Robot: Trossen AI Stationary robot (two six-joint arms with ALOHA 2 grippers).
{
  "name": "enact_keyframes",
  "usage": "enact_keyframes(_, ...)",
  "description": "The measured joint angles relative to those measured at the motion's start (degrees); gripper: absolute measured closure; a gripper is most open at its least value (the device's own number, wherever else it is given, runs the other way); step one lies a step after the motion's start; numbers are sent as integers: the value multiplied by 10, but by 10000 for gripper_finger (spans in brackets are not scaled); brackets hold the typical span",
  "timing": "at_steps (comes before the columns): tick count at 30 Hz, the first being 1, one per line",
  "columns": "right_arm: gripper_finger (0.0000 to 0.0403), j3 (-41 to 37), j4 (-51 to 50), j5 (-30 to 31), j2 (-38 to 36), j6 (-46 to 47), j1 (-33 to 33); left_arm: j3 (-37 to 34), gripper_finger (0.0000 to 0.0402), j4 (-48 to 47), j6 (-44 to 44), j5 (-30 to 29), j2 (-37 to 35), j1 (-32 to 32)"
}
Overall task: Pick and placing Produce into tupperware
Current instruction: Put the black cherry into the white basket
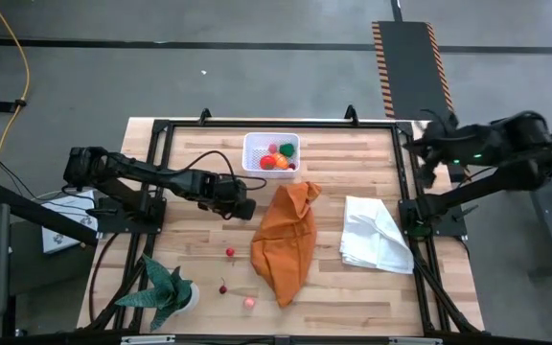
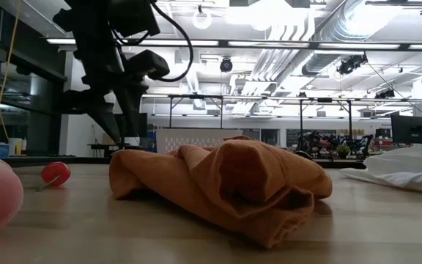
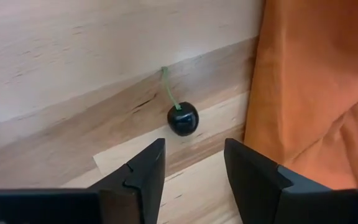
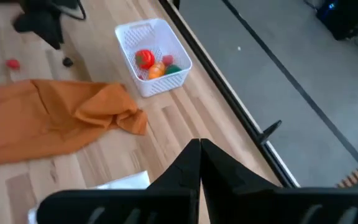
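Left gripper [image 3: 191, 171]: fingers apart, above dark cherry [image 3: 183, 118] beside orange cloth [image 1: 286, 240]. Tupperware [image 1: 271, 153]: far bench edge, several produce pieces inside. Right gripper [image 4: 199, 163]: fingers together, off bench.

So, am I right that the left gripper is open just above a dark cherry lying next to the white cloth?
Not quite: the left gripper is open above the dark cherry, but the cloth beside it is the orange cloth, not the white one, as the left wrist view shows.
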Motion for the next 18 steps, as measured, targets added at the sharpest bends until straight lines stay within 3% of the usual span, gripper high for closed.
enact_keyframes(11,403,0,0,-49,-77,13,0,0,258,14,-15,-20,24,0)
enact_keyframes(18,403,0,0,-49,-78,-1,0,0,259,62,-25,15,77,0)
